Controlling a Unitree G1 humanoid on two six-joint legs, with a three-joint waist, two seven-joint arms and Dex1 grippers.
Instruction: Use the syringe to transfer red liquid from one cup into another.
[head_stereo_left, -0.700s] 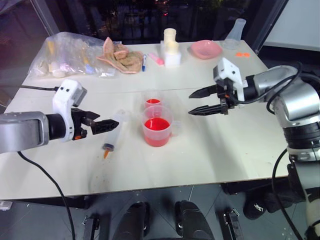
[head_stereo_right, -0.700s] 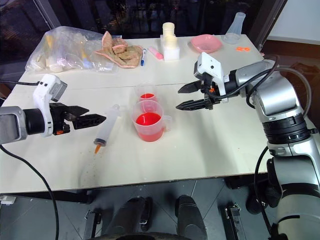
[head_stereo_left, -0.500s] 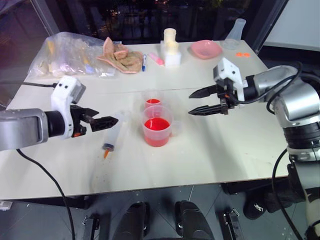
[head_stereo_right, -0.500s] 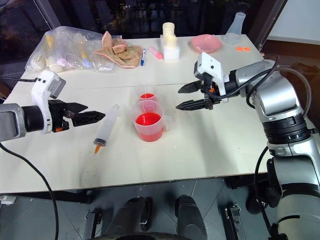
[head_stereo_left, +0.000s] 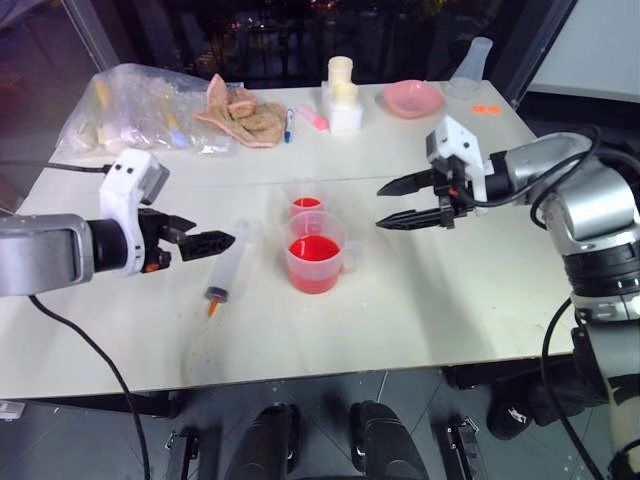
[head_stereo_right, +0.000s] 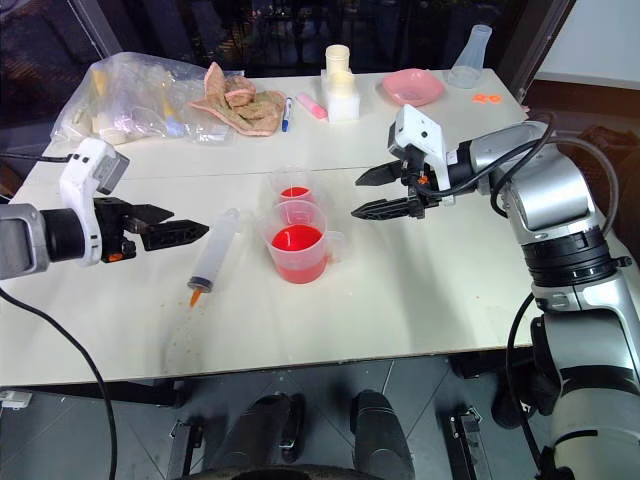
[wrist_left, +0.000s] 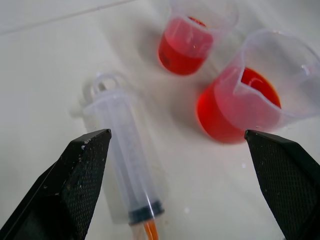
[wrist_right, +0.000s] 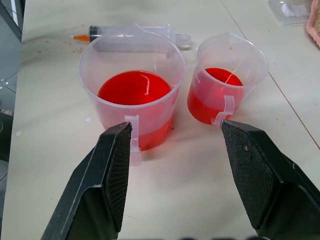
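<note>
The syringe (head_stereo_left: 225, 272) lies flat on the table, its orange tip toward the front edge. My left gripper (head_stereo_left: 213, 235) hovers just left of it, open and empty. The larger cup (head_stereo_left: 316, 250) stands right of the syringe, about a third full of red liquid (head_stereo_left: 315, 264). The smaller cup (head_stereo_left: 306, 202) stands just behind it, also with red liquid in it. My right gripper (head_stereo_left: 380, 207) hangs to the right of both cups, open and holding nothing. The right wrist view looks between its fingers at the larger cup (wrist_right: 132, 95) and the smaller cup (wrist_right: 225, 85), with the syringe (wrist_right: 135, 35) beyond.
At the back of the table lie a clear plastic bag (head_stereo_left: 140, 105), a crumpled cloth (head_stereo_left: 240, 115), a blue pen (head_stereo_left: 288, 125), a cream stack (head_stereo_left: 343, 95), a pink bowl (head_stereo_left: 412, 97) and a clear flask (head_stereo_left: 470, 65). The table's front edge (head_stereo_left: 330, 375) is near.
My left gripper has edged slightly back and up from the syringe. The right gripper, cups and syringe have stayed where they were.
</note>
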